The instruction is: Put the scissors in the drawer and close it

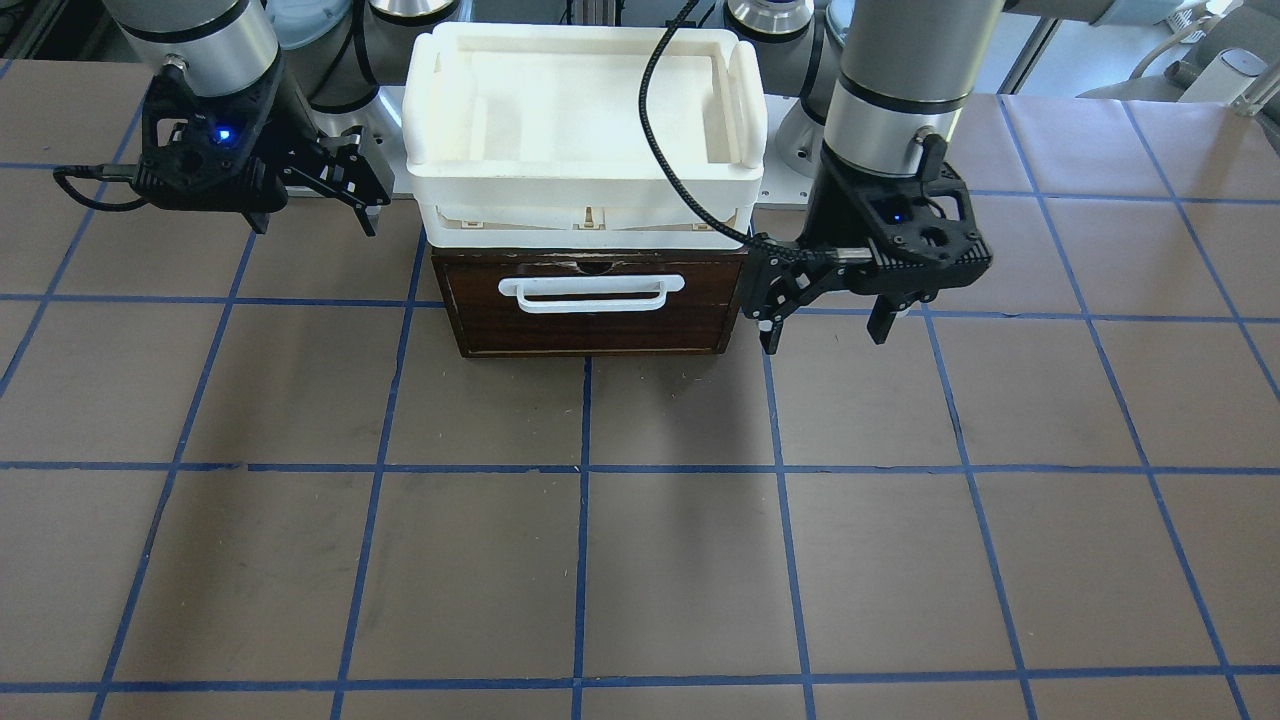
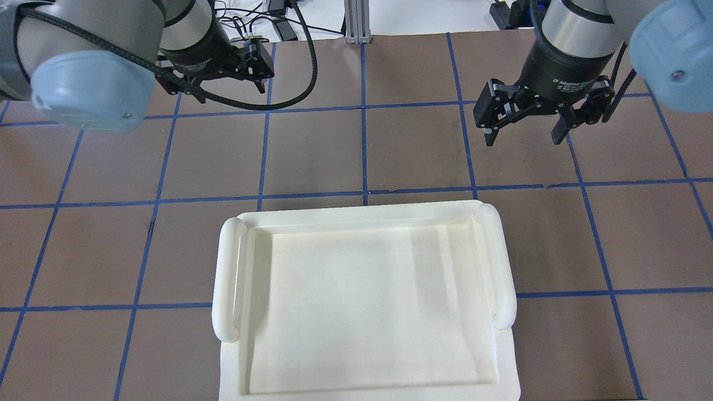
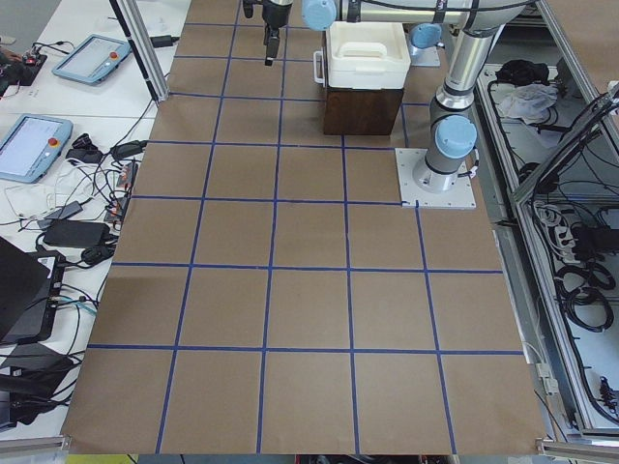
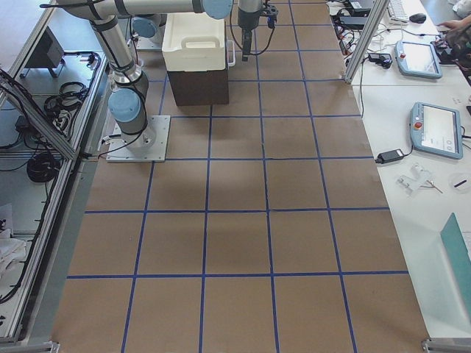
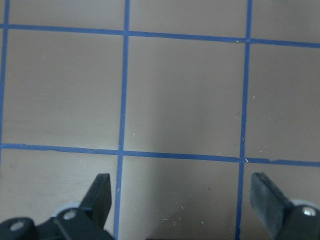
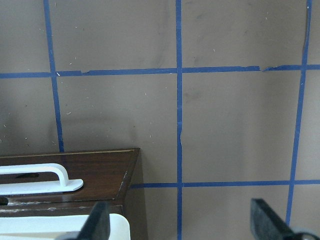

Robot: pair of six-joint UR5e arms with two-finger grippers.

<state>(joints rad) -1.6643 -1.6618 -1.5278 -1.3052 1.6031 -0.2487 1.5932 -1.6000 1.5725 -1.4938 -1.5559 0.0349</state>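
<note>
The drawer [image 1: 600, 330] front sits flush, apparently shut; scissors show in no view (inside, perhaps; cannot tell). Left claw [image 1: 824, 338] wide, empty, just beside the panel's end, the nearer. Right claw [image 1: 317, 225] wide, empty, farther back beside the white tray [image 1: 440, 190].

Front and right-wrist views share the drawer [image 1: 590, 332].

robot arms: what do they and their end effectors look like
Silver-grey tubes with pale blue joint caps. The left end effector and right end effector are black and two-fingered, with small blue lights; a black ribbed cable runs to the left one.
</note>
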